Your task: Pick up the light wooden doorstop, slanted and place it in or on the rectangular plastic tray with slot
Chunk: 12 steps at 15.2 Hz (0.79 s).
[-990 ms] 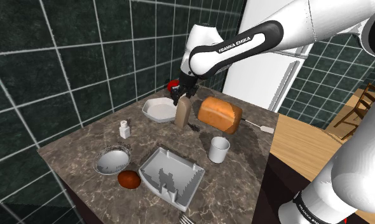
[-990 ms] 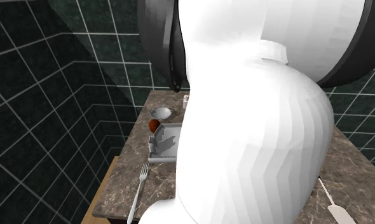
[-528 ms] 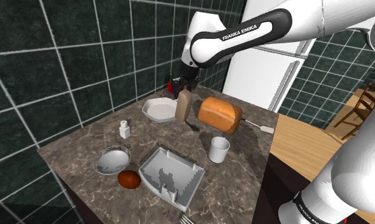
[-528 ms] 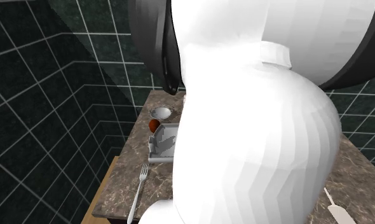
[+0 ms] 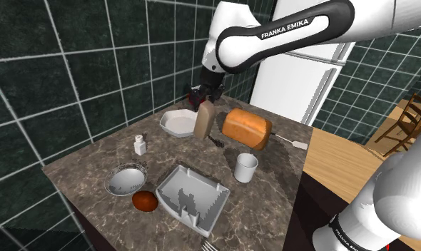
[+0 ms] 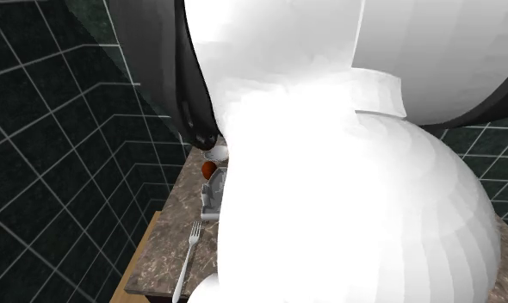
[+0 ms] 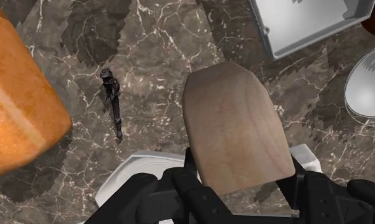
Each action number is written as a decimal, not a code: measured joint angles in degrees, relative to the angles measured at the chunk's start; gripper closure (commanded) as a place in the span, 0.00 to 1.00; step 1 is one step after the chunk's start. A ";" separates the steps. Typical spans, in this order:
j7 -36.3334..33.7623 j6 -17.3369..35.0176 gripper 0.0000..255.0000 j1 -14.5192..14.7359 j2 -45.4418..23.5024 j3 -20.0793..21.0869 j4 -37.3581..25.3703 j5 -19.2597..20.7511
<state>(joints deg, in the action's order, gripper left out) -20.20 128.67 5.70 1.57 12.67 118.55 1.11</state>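
Black gripper fingers [image 5: 204,102] [image 7: 242,169] clasp the light wooden slanted doorstop [image 5: 205,121] [image 7: 234,124] by its upper end, holding it above the dark marble tabletop [image 5: 80,171]. Right beneath the hand lies a white angular dish [image 5: 178,123] [image 7: 134,175]. Beside it a small black key-like object [image 5: 216,141] [image 7: 113,102] lies on the marble, then an orange-brown bread loaf [image 5: 247,127] [image 7: 18,108]. Farther off are a white shaker [image 5: 140,145], a white mug [image 5: 245,167], a grey bowl [image 5: 125,180] [image 7: 367,89] and a brown ball [image 5: 145,201]. The grey rectangular tray with a slot [image 5: 202,187] [image 7: 300,22] [image 6: 211,196] sits well apart from the doorstop, with open marble between them.

The doorstop is a pale, faintly grained block, flat-faced, its free end cut off at the corners.

A red thing [image 5: 193,94] behind the gripper is too hidden to name. In the second exterior view the arm's white body [image 6: 347,172] covers most of the table; a fork [image 6: 189,258] lies near the table's edge.
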 measured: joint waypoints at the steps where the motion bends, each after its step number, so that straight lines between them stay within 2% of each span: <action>1: -1.32 -0.54 1.00 0.62 0.63 0.66 0.10 0.10; 8: -9.42 -2.75 1.00 4.53 7.40 5.22 4.58 -0.62; 9: -9.44 -2.75 0.00 4.56 7.43 5.26 4.57 -0.62; 10: -9.42 -2.75 0.00 4.55 7.43 5.24 4.59 -0.62; 12: -8.69 -3.25 0.00 3.89 5.50 3.94 3.70 -3.38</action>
<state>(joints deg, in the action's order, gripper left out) -28.90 125.43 9.59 7.07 16.61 122.25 -2.26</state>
